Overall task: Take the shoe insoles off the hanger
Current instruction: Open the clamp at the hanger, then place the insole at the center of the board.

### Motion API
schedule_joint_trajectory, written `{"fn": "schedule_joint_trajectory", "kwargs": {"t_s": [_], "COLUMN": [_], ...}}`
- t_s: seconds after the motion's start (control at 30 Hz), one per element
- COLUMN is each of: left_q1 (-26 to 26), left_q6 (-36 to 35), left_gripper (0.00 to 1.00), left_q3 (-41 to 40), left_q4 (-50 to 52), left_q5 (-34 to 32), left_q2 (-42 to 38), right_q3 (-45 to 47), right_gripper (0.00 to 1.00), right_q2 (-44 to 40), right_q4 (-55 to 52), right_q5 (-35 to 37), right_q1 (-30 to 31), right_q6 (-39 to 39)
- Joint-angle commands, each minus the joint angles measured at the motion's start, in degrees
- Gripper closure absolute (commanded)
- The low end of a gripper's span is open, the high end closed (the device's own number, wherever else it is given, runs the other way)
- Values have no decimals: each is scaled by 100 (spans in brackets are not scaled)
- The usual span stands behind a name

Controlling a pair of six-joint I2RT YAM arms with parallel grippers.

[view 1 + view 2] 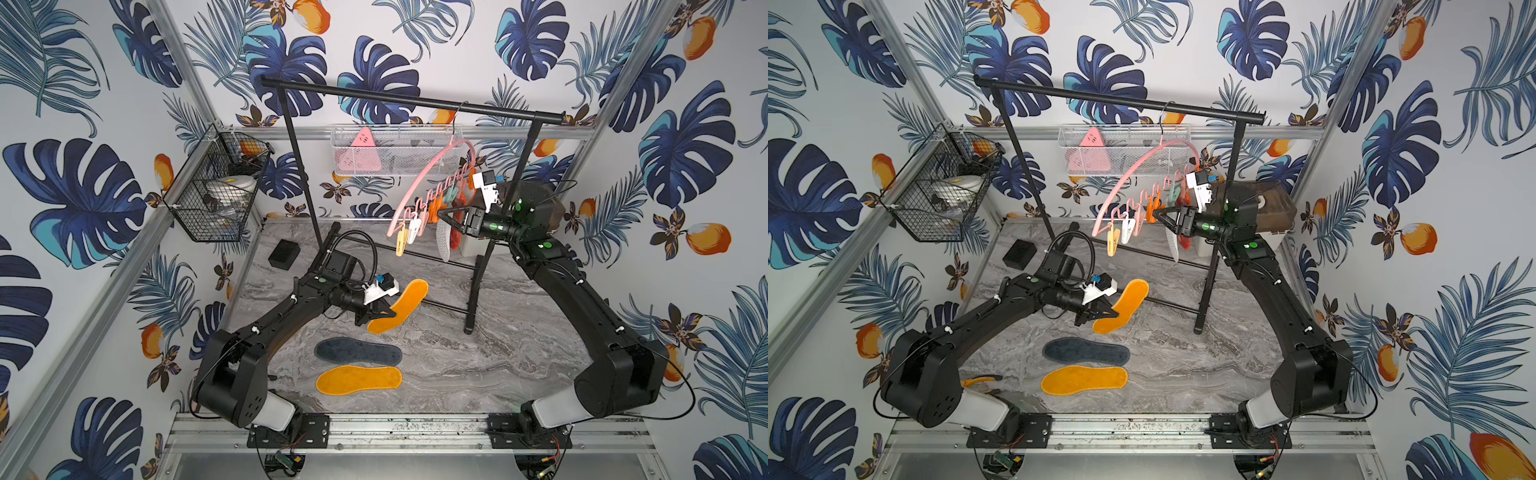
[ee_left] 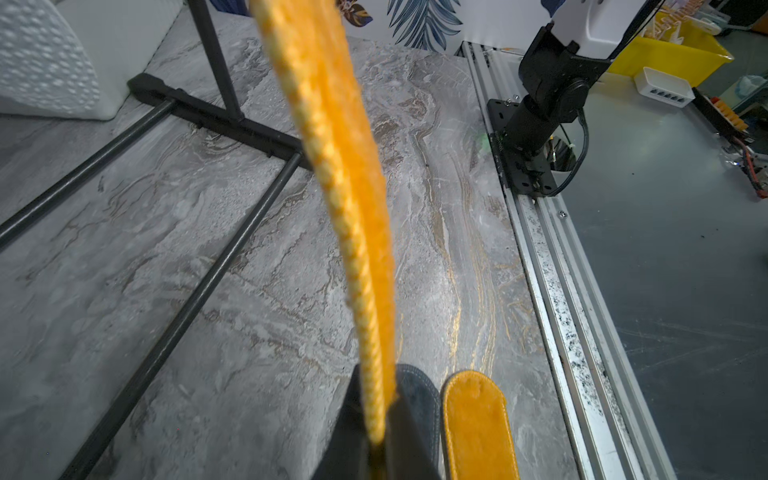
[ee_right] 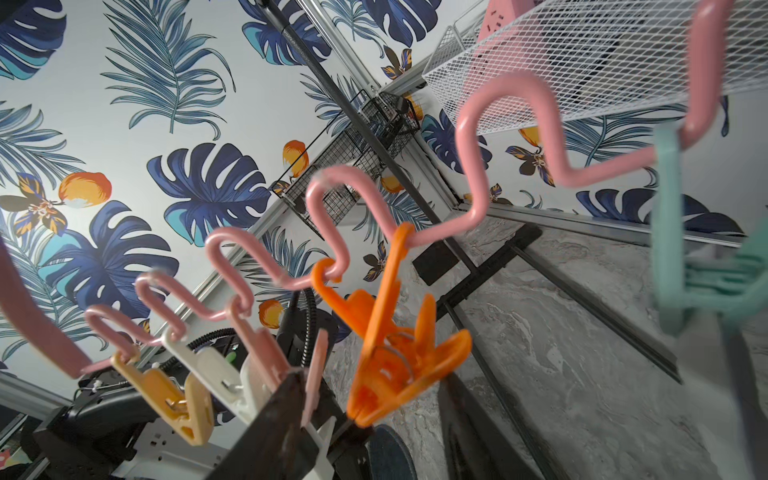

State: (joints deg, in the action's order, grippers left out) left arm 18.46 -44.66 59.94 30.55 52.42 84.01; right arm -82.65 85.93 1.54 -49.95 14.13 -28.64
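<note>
While the left gripper (image 1: 376, 319) is shut tight on the heel end of an orange insole (image 1: 401, 303), the rest of that insole sticks out past the jaws and hangs in the air over the table (image 1: 478, 365). Below those jaws and a bit back toward the arm's base, a dark navy insole (image 1: 357, 352) and a second orange insole (image 1: 359, 379) lie flat on the table, side by side. The right gripper (image 3: 372, 378) is up at the pink hanger (image 3: 505, 85), and its jaws stand apart with an orange clip (image 3: 386, 332) between them. That clip looks empty. Just under the right jaws, a pale dotted insole (image 1: 444, 245) and a red mesh insole (image 1: 456, 239) hang from clips further along the wavy bar. So the job looks about half done: two insoles are down, one is in the left jaws, and at least two are on the hanger. The step now seems to be hanging the held insole up. Next, the left jaws likely need to keep hold of the insole and bring it up to the hanger. The right jaws likely need to pinch the empty orange clip open. The hanger swings easily, so slow moves would help.
</note>
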Motion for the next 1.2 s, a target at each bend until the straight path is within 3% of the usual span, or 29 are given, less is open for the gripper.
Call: {"fn": "schedule_joint_trajectory", "kwargs": {"t_s": [0.0,0.27,0.67,0.97,1.17], "left_q1": [-167,-458,-501,-503,-493], "left_q6": [-284,-367,-1457,-1762,-1303], "left_gripper": [91,90,90,90,91], "left_q3": [-9,-101,-248,-345,-699], "left_q4": [472,835,1556,1111,42], "left_q5": [-230,-965,-2808,-3807,-4781], "left_q2": [-155,-540,-869,-742,-444], "right_q3": [101,636,2081,2884,3096], "right_gripper": [44,41,41,41,41], "right_q2": [-134,-780,-2571,-3421,-3702], "right_q4": [-452,-1049,-1270,-861,-850], "right_q5": [186,661,1128,1146,1280], "right_q1": [2,2,19,101,138], "right_q6": [433,1073,1449,1289,1311]}}
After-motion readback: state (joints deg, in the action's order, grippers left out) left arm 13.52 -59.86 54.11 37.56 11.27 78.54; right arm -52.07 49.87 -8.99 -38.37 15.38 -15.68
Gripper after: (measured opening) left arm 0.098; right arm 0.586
